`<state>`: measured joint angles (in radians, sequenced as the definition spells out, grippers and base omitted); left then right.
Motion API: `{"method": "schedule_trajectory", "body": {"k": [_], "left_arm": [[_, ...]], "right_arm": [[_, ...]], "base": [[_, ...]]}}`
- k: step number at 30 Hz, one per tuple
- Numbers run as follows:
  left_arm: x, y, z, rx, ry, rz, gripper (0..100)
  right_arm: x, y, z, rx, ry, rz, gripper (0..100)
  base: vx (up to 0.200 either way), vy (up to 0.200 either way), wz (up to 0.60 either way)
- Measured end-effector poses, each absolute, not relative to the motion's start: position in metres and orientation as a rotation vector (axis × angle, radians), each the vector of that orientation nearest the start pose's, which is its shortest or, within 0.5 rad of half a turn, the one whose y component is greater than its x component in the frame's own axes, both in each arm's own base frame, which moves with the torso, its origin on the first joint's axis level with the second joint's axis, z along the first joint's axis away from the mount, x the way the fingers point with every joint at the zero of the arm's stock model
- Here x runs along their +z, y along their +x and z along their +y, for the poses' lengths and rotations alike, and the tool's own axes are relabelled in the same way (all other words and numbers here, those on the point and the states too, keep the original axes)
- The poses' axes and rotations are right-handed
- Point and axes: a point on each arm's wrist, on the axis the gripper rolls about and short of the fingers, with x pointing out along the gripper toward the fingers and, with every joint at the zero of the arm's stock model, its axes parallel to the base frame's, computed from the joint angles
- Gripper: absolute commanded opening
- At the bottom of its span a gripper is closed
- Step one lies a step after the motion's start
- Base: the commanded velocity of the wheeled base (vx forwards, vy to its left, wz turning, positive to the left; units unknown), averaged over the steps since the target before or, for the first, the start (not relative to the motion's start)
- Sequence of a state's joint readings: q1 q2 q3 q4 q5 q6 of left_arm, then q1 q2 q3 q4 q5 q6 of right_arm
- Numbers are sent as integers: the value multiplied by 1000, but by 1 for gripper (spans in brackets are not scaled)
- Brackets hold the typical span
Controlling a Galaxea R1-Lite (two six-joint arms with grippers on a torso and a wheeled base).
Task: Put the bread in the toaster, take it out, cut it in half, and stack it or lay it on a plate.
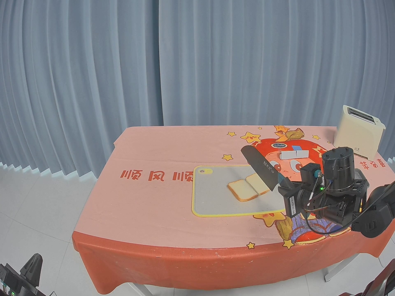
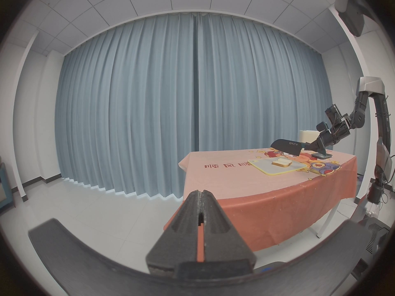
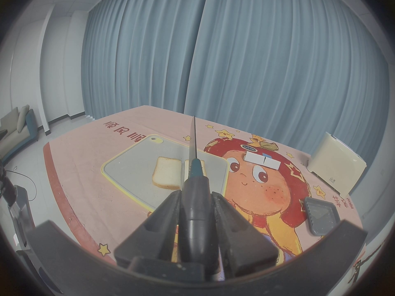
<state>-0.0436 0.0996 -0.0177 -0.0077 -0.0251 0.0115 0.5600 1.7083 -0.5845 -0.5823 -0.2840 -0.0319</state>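
Grey matte cutting board (image 1: 210, 204) w/ thin yellow rim lies flat on the salmon printed tablecloth (image 1: 156, 210). Two bread halves (image 1: 242, 190), pale crumb w/ tan crust, lie flat side by side on the board's right part, cut edges just beside each other. Right gripper (image 1: 289, 189) is clamped on the dark handle of the knife (image 1: 261, 165). Its broad black blade has its long axis running from the gripper toward the table's far left, above the halves and clear of them per left wrist view. In head view the blade hides part of the right-hand half. Cream boxy toaster (image 1: 358, 130) stands at the far right corner, slot up. Dark square tray (image 3: 321, 215), poss. the plate, sits on the cloth near the right gripper. Left gripper (image 2: 200, 216) hangs off the table's front left, fingers pressed together.
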Motion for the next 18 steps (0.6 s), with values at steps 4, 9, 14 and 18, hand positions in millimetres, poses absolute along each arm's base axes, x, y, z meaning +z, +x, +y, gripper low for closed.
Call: {"method": "schedule_trajectory", "body": {"k": [4, 9, 14, 18], "left_arm": [[83, -19, 0, -45, 1, 42, 0], [82, -20, 0, -33, 0, 23, 0], [82, -21, 0, -30, -1, 19, 0], [82, -21, 0, -29, 0, 17, 0]], "right_arm": [[121, 234, 139, 277, -252, 489, 0], [121, 234, 139, 277, -251, 487, 0], [121, 233, 139, 278, -252, 487, 0], [122, 233, 140, 285, -250, 485, 0]], "base": [[0, 0, 0], [0, 0, 0], [0, 0, 0], [0, 0, 0]]}}
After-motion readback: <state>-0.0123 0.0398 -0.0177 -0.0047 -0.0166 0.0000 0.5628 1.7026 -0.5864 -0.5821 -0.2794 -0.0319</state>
